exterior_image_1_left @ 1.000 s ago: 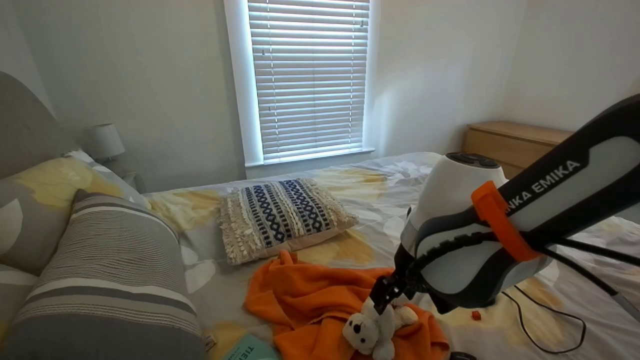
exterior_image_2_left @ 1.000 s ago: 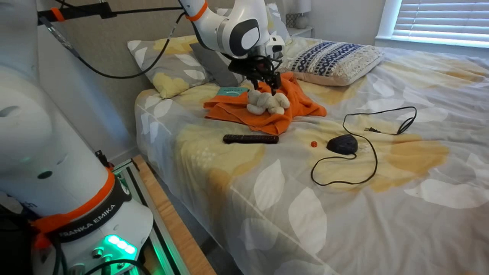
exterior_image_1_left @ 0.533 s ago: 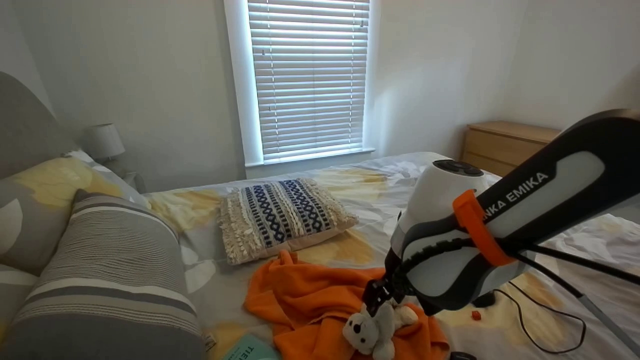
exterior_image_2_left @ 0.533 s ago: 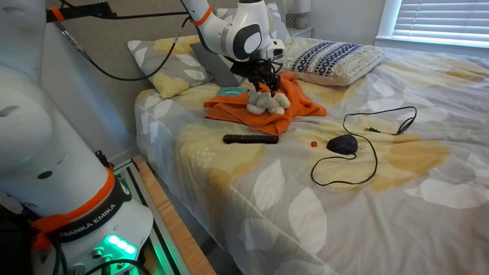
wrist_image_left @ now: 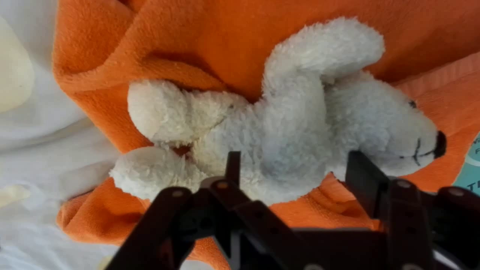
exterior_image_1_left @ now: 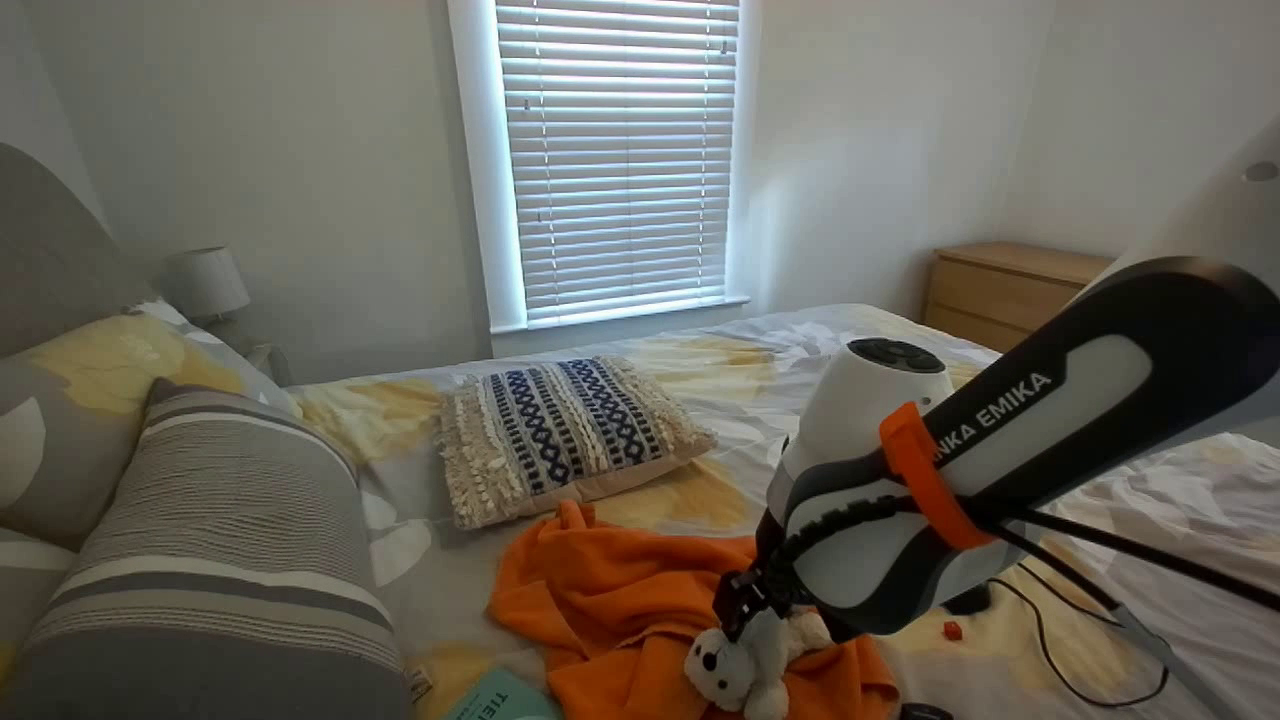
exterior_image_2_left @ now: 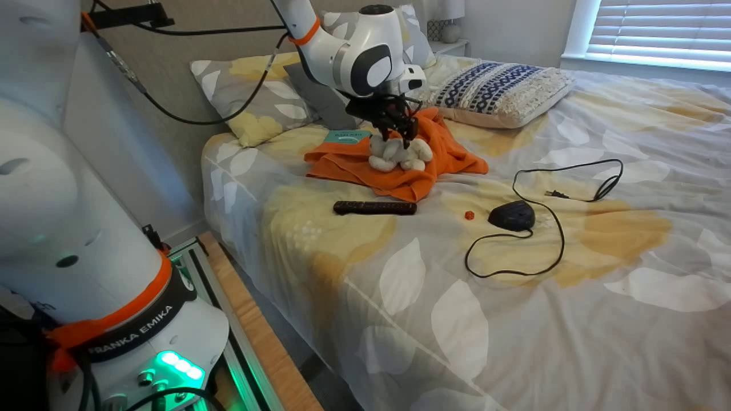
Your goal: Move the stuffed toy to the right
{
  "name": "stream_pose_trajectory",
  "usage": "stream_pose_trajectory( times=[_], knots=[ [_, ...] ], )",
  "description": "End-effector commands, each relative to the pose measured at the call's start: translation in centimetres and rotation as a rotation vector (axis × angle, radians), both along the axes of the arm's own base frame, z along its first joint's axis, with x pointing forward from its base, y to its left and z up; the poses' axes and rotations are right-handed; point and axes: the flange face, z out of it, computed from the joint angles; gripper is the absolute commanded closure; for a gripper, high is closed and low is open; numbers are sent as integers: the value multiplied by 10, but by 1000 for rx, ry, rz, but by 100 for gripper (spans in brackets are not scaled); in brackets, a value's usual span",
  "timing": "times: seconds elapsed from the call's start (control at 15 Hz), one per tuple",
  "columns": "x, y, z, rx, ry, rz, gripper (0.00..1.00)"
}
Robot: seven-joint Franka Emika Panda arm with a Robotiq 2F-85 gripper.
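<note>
The stuffed toy, a white bear, lies on its side on a crumpled orange blanket [exterior_image_2_left: 342,162]. The toy shows in both exterior views [exterior_image_1_left: 722,672] [exterior_image_2_left: 421,153] and fills the middle of the wrist view [wrist_image_left: 296,112]. Its head points right there, its legs left. My gripper [wrist_image_left: 294,155] is open, with its fingers spread along the toy's torso, one near the belly and one by the neck. In an exterior view the gripper [exterior_image_2_left: 395,141] points down at the toy's top. Whether the fingertips touch the fur I cannot tell.
A dark remote [exterior_image_2_left: 375,208] lies in front of the blanket. A small red object [exterior_image_2_left: 469,215] and a black device [exterior_image_2_left: 512,216] with a looping cord lie to its right. A teal book [exterior_image_2_left: 346,136] and a patterned pillow [exterior_image_2_left: 502,94] are behind.
My arm and gripper have moved down toward the toy, and leftward in an exterior view. The toy has hardly moved, if at all. The gripper stays open.
</note>
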Motion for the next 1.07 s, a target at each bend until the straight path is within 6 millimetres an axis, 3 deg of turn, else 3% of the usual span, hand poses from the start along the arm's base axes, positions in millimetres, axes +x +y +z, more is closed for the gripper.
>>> stream_pose_trajectory(
  times=[0.0, 0.13, 0.4, 0.53, 0.73, 0.8, 0.93, 1.0],
  knots=[
    [7, -2, -11, -4, -16, -7, 26],
    [10, -3, -13, -5, -16, -10, 33],
    [14, -2, -12, -3, -22, -13, 71],
    [15, -1, -9, -1, -26, -16, 83],
    [14, 1, -2, 2, -34, -13, 87],
    [14, 1, 0, 4, -35, -13, 78],
    [13, 1, 4, 8, -38, -14, 76],
    [13, 1, 6, 10, -38, -17, 68]
  ],
)
